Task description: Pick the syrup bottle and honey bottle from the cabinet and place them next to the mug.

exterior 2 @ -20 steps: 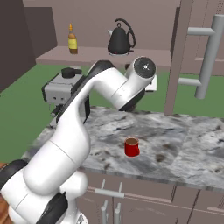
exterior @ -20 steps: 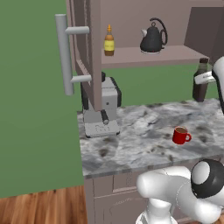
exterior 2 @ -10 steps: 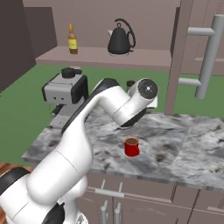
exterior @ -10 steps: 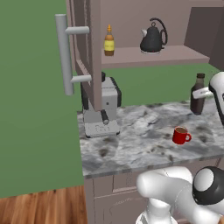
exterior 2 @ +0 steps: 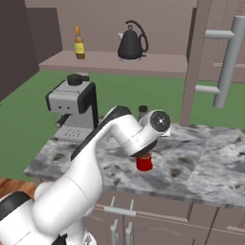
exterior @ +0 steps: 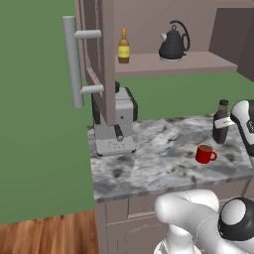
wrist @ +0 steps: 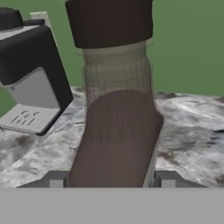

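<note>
Done: your gripper (wrist: 109, 181) pinches the big dark brown syrup bottle (exterior: 221, 122), near the small red mug (exterior: 205, 154).
Left: the small yellow honey bottle (exterior: 123, 46) (on the shelf of the brownish wall cabinet (exterior: 174, 62)).

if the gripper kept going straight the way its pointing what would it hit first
The syrup bottle already sits between the gripper's fingers. Past it, probably the marble counter, then the green wall; depth is hard to judge.

Left base view: behind-left of arm, facing forward and down, mid-range.
Right base view: behind-right, facing forward and down.
Hand view: along gripper, very near syrup bottle (wrist: 116, 131).
Shared: counter (exterior: 158, 149), mug (exterior: 204, 154), cabinet (exterior: 173, 62) shelf.
</note>
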Tool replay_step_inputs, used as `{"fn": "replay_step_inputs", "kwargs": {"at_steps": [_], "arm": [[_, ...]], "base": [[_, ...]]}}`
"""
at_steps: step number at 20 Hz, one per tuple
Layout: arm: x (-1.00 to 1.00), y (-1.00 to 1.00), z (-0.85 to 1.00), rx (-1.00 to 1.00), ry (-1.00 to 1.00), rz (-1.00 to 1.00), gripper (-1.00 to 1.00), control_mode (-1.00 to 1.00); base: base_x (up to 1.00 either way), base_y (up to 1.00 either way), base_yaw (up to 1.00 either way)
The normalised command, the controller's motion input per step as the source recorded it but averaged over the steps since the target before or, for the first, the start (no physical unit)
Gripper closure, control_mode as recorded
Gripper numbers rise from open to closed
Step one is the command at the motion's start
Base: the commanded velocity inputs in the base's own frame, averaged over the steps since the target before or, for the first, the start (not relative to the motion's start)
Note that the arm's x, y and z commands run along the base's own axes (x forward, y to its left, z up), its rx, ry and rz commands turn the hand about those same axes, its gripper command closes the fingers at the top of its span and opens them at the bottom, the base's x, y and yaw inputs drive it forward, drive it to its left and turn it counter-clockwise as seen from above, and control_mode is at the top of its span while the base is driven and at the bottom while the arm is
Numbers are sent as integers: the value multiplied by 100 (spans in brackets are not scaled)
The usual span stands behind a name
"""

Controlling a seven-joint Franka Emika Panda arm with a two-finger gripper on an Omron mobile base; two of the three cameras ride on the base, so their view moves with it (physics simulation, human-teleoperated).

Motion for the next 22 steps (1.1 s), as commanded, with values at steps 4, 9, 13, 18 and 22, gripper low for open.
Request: {"fn": "replay_step_inputs", "kwargs": {"at_steps": [4, 9, 13, 18, 22], "arm": [[0, -26, -40, 0, 0, 0, 100, -100], [0, -29, -34, 0, -3, 0, 100, -100], [0, -32, -19, 0, -1, 0, 100, -100], [0, -50, 0, 0, 0, 0, 100, -100], [0, -51, 0, 0, 0, 0, 100, -100]], "base": [[0, 0, 0], [0, 0, 0], [0, 0, 0], [0, 0, 0], [0, 0, 0]]}}
